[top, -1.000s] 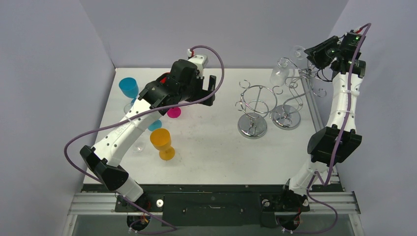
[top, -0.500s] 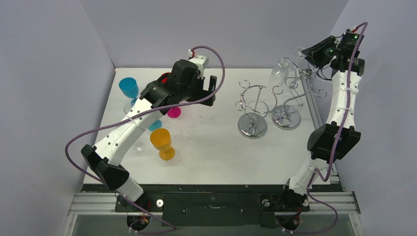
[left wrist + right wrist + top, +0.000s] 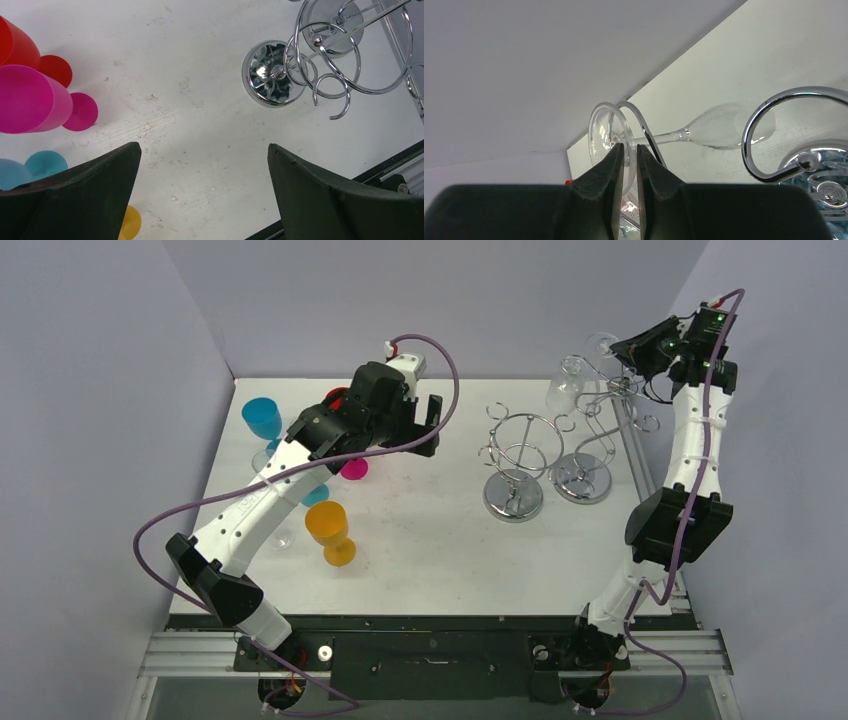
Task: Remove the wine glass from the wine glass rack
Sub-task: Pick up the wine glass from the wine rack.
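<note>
the right gripper (image 3: 628,148) has its jaws drawn almost together, pinching the rim of the foot of the clear wine glass (image 3: 716,131); from the fingertips the stem runs off to the right, the bowl at its far end, and a wire of the rack (image 3: 581,478) crosses the foot just beyond the fingers, so the glass hangs on the rack. the left gripper (image 3: 202,148) stands wide open with nothing in it, above the table (image 3: 200,100); a second rack (image 3: 270,75) sits ahead and to its right, a pink cup (image 3: 30,100) and a red cup (image 3: 15,42) lie off to its left
</note>
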Robot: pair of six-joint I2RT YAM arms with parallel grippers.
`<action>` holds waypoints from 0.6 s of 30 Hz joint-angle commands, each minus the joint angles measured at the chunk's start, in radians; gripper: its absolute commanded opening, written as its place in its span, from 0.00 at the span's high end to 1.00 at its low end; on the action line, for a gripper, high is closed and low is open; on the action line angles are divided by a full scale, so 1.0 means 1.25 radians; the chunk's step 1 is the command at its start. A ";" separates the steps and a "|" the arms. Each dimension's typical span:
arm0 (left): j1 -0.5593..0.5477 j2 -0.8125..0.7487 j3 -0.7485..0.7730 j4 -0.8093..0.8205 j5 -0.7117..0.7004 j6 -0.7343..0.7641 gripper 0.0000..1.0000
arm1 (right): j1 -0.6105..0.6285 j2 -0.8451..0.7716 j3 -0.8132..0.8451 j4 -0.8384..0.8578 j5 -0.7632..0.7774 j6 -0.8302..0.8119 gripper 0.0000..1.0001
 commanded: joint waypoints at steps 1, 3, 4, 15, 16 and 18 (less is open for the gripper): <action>-0.006 0.001 0.028 0.028 0.004 -0.008 0.04 | -0.006 -0.023 -0.046 0.043 -0.020 0.031 0.90; -0.007 0.002 0.029 0.028 0.005 -0.008 0.04 | -0.013 -0.032 -0.060 0.059 -0.031 0.043 0.92; -0.008 0.002 0.030 0.027 0.004 -0.008 0.04 | -0.015 -0.038 -0.070 0.069 -0.036 0.047 0.93; -0.020 0.014 0.045 0.022 -0.002 -0.010 0.04 | -0.048 -0.096 -0.158 0.165 -0.084 0.119 1.00; -0.020 0.015 0.046 0.021 -0.004 -0.010 0.04 | -0.052 -0.100 -0.166 0.175 -0.086 0.127 1.00; -0.023 0.018 0.050 0.019 -0.007 -0.010 0.04 | -0.055 -0.110 -0.179 0.189 -0.092 0.138 1.00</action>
